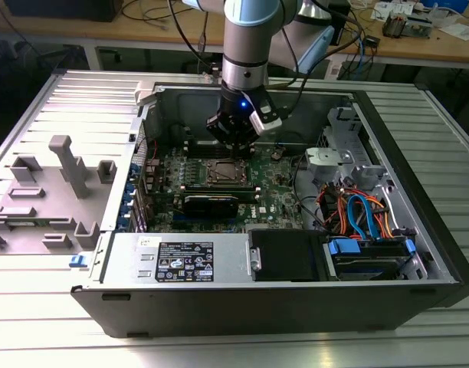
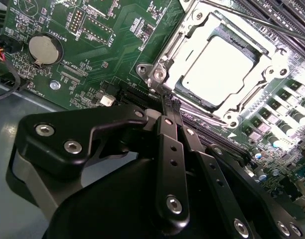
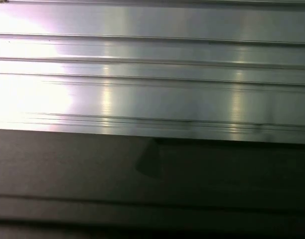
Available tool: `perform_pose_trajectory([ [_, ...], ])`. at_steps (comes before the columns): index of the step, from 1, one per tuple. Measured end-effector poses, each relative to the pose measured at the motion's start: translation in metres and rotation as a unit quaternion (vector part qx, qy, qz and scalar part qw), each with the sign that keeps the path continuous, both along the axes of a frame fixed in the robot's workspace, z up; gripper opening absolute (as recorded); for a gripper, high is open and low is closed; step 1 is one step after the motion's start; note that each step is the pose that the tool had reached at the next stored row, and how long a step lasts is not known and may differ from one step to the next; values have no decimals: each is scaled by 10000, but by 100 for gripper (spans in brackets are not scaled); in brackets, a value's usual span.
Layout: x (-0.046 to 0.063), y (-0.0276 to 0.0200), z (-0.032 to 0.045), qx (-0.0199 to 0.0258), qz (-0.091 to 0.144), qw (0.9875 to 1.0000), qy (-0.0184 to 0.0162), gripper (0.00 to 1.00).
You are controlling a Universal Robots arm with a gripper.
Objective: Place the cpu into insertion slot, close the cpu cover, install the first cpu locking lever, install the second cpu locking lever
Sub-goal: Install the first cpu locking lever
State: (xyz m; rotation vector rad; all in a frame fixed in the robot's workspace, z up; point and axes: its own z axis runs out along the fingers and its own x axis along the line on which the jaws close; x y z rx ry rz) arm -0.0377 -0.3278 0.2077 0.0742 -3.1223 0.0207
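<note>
My gripper (image 2: 168, 99) hangs low over the green circuit board (image 2: 92, 55) inside the open computer case (image 1: 418, 222); in the second wrist view my two black fingers (image 2: 165, 107) lie side by side and pressed together, holding nothing, with their tips just beside one corner of the insertion slot (image 2: 165, 74). From the fingertips, the socket lies at about 1 o'clock in that view. The cpu (image 2: 220, 69) sits flat in the socket, its pale metal top showing through the square window of the cpu cover (image 2: 272, 64), which lies down over it. A thin metal locking lever (image 2: 252, 20) runs along the far edge of the socket. At about 10 o'clock from my fingertips a round coin battery (image 2: 44, 48) sits on the board. In the exterior view my gripper (image 1: 233, 146) stands directly above the socket (image 1: 223, 172), with a black fan shroud (image 1: 211, 203) just nearer the camera. The case rests on a ribbed metal table (image 1: 58, 307); grey plastic fixtures (image 1: 70, 165) stand at 9 o'clock from the case. The first wrist view shows ribbed metal panelling (image 3: 152, 74) above a dark surface (image 3: 152, 174).
</note>
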Motion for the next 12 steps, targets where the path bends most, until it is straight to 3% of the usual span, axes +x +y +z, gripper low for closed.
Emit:
perform_pose_trajectory([
  [12,1,-23,-10,-2,-34,10000,1,11],
])
